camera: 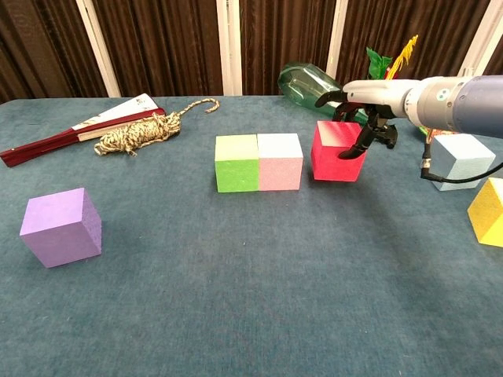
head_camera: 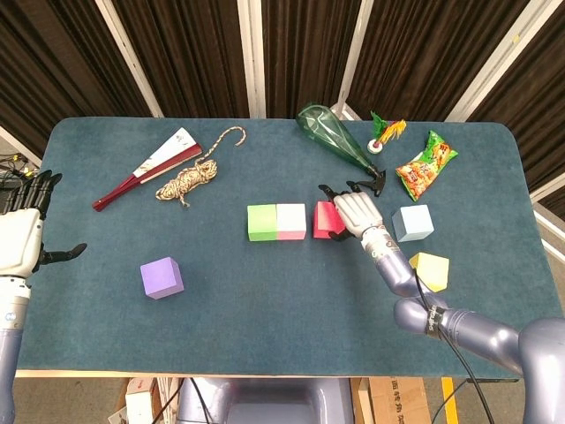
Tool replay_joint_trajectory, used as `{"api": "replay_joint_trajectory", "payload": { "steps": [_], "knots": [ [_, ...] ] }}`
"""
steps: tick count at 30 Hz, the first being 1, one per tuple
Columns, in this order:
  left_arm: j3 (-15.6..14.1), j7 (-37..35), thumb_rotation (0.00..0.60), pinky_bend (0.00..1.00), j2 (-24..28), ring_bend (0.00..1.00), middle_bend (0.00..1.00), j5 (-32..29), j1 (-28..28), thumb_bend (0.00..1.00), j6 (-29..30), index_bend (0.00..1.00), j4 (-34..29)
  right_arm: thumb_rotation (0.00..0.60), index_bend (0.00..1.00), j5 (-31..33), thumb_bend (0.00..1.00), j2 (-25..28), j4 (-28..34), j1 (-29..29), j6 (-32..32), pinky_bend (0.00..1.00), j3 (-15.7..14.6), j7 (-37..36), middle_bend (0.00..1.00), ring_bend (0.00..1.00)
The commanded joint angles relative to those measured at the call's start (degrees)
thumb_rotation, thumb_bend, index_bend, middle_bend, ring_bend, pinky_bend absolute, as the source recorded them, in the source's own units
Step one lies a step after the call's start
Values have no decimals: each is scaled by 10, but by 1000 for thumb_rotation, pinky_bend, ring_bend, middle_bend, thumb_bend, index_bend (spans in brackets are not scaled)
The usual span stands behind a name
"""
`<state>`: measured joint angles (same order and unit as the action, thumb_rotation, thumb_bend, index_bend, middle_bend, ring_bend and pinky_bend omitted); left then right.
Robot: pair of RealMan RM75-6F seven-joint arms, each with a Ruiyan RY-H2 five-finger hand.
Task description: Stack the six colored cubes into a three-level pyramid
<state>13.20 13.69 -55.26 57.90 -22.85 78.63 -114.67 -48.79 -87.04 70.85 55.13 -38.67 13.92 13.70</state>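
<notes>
- The right hand reached over the red cube, its thumb against the cube's front face and its dark fingers behind the cube.
- The red cube was held tilted just above the blue worktop, just beside the pink cube with a narrow gap between them.
- The pink cube touched the green cube on its left, the two forming a row.
- The purple cube stood well apart, toward the front left.
- The light blue cube and the yellow cube lay to the right of the right arm.
- The left hand hovered at the left edge of the worktop, fingers spread wide and holding nothing.
- Along the back lay a folded fan, a coil of rope, a green glass bottle on its side, a feathered shuttlecock and a snack packet.
</notes>
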Motion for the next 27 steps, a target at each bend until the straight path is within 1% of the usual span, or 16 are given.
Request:
{"api": "replay_joint_trajectory", "payload": {
  "steps": [1,11,27],
  "knots": [
    [1,2,600,29,-1,0,0,0,0,131,-1,0,1,600,77,3,289,-4,-3,6,2,38,-1,5,454,285],
    [7,3,600,28,-5,0,0,-7,-2,131,-5,0,6,600,77,15,289,-23,-23,23,9,39,-4,15,455,285],
    [14,7,600,29,-8,0,0,-15,-1,131,-7,0,7,600,77,9,289,-37,-48,35,15,39,-9,17,454,285]
  ]
}}
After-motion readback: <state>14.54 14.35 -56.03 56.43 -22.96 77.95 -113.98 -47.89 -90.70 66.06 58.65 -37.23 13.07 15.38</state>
